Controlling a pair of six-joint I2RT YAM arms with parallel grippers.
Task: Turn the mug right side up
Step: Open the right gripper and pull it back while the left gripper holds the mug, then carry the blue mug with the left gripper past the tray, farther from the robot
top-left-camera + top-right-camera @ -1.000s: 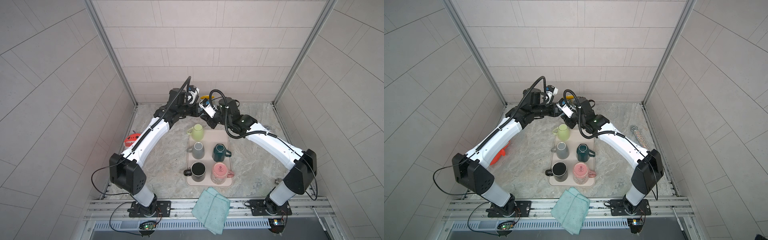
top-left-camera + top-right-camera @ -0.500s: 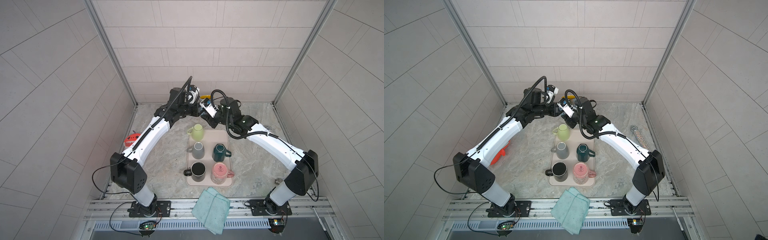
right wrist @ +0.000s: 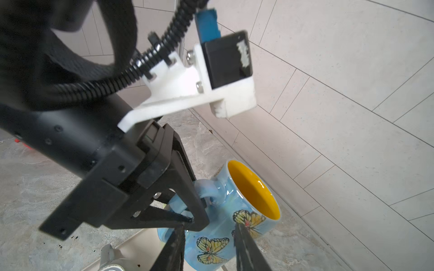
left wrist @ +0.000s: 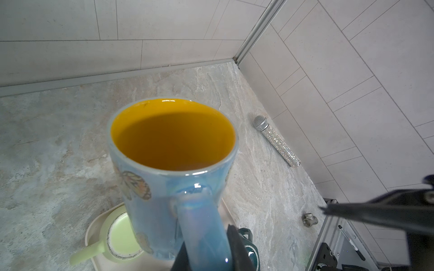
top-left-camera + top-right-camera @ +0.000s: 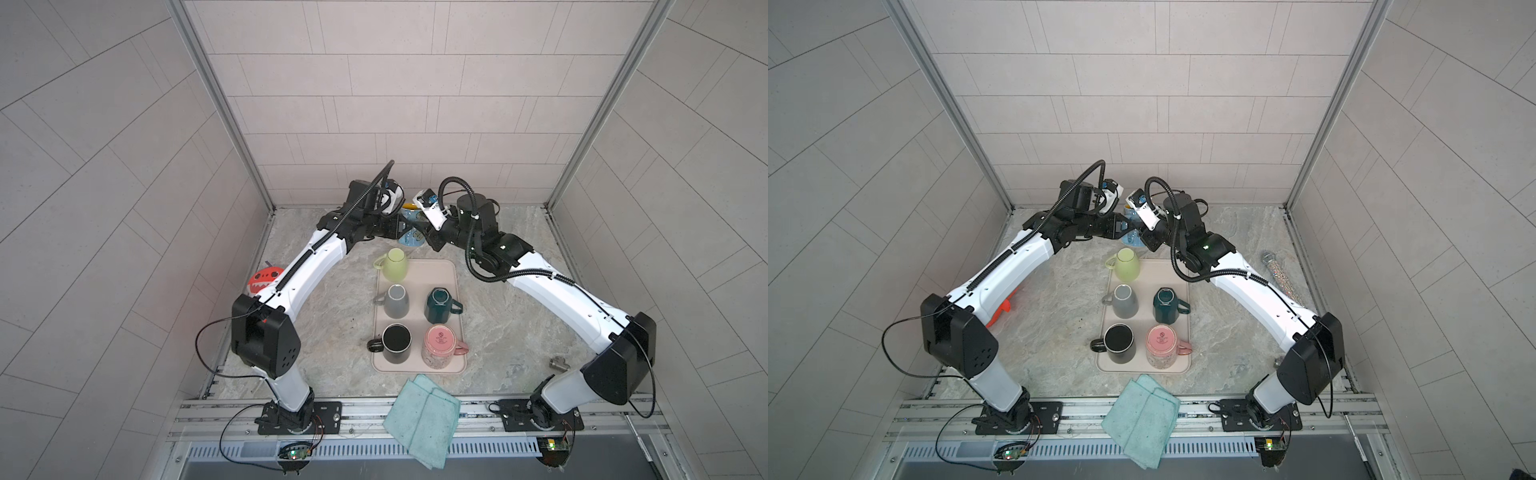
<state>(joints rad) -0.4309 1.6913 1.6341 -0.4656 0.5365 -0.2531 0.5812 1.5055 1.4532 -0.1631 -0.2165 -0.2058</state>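
Left wrist view: the blue butterfly mug [image 4: 169,187] hangs mouth-up over the far end of the tray [image 5: 440,274], the left gripper [image 4: 209,251] clamped on its handle [image 4: 199,223]. The right gripper [image 3: 209,227] stands partly open just beside the mug body, gripping nothing.

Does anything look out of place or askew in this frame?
Yes. The pink mug stands base-up on the tray, and the green mug is base-up in its far corner, handle poking over the rim. The teal cloth hangs over the front edge of the table.
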